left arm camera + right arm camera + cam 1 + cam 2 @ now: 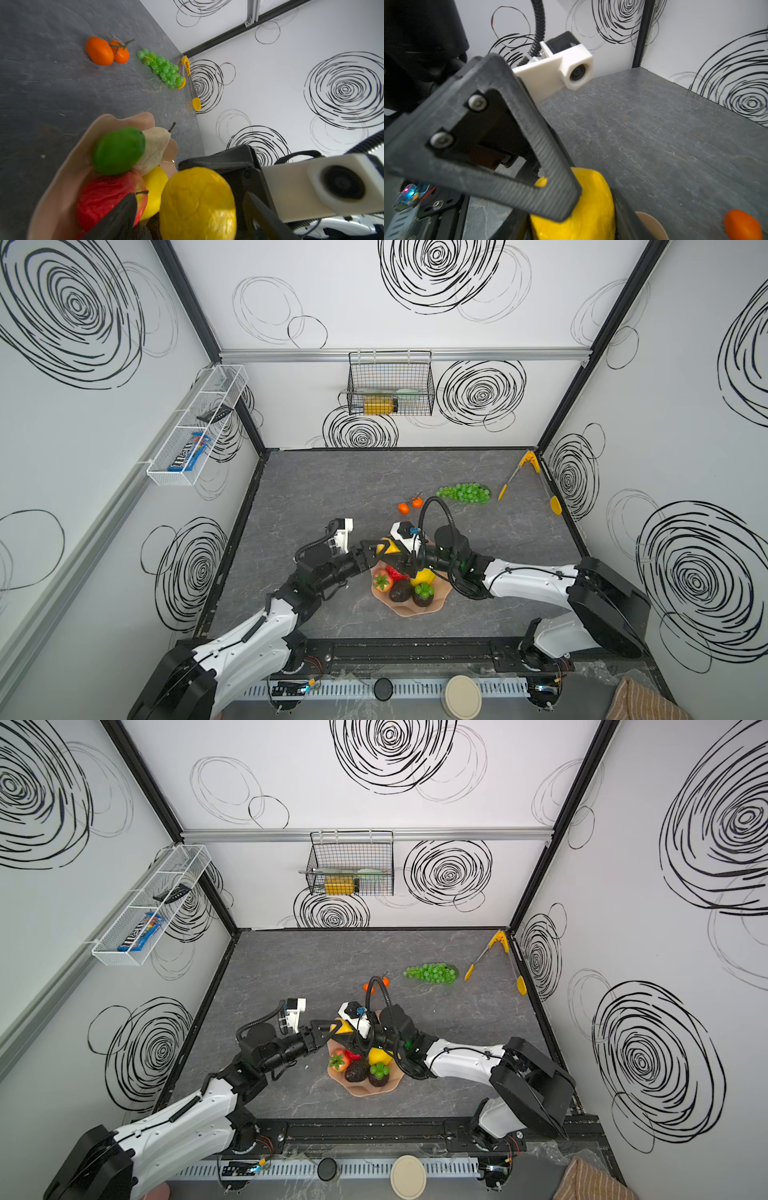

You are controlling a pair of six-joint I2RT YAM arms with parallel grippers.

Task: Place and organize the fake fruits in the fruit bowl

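A yellow lemon (197,204) sits between both grippers over the fruit bowl (405,608) — whose grip holds, I cannot tell; oranges (409,505) and grapes (464,492) remain on the surface (316,489).

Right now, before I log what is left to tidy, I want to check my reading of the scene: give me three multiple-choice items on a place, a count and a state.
1. Where is the green grape bunch? A in the bowl; B in the wire basket; C on the table near the tongs.
2. How many oranges lie on the table? A two; B one; C four.
3. How do the tongs lie? A clamped shut; B arms spread; C standing upright.

1 C: it rests on the grey top beside the tongs.
2 A: a stemmed pair shows.
3 B: the yellow tips lie well apart.
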